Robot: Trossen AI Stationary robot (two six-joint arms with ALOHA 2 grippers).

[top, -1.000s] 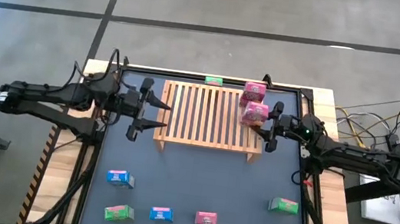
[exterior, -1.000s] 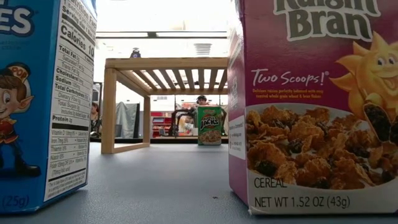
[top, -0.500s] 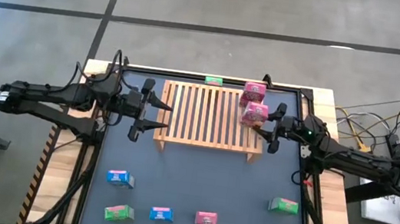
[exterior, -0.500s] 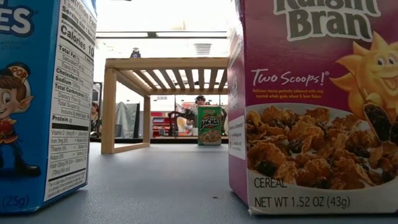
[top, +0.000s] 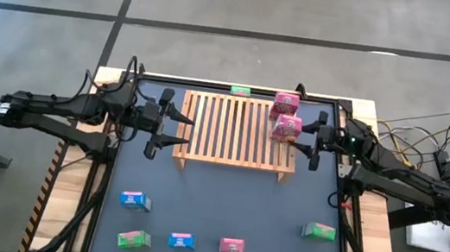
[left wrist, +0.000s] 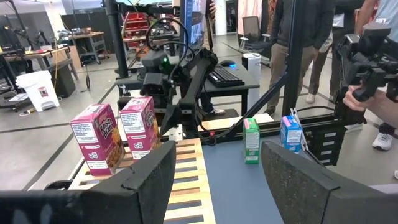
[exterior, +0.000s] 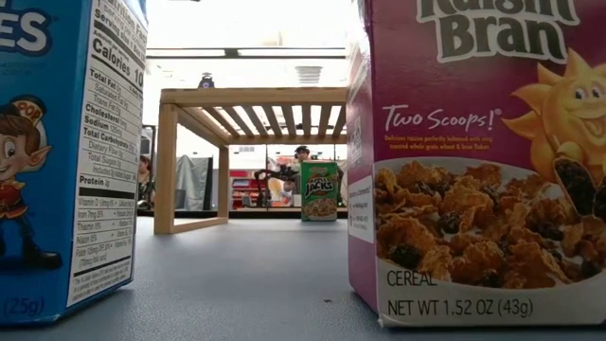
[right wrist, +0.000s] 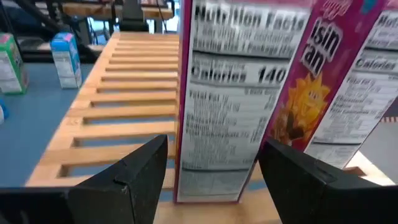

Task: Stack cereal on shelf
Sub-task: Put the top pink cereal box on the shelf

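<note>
1. Fingers of the left gripper [top: 174, 129] are held apart with nothing between them, just beside the left end of the shelf [top: 233, 131], a low light-wood rack topped with parallel slats.
2. Two pink cereal boxes [top: 285, 127] of printed cardboard are seen upright on the shelf's right end, one just behind the other.
3. Just to their right the right gripper [top: 312, 143] is found, its jaws spread and empty, the nearer pink box lying just ahead of its fingers.
4. Six more small boxes [top: 231, 246] are scattered over the dark tabletop's [top: 223, 204] near side, and a green box [top: 240, 91] stands behind the shelf.
</note>
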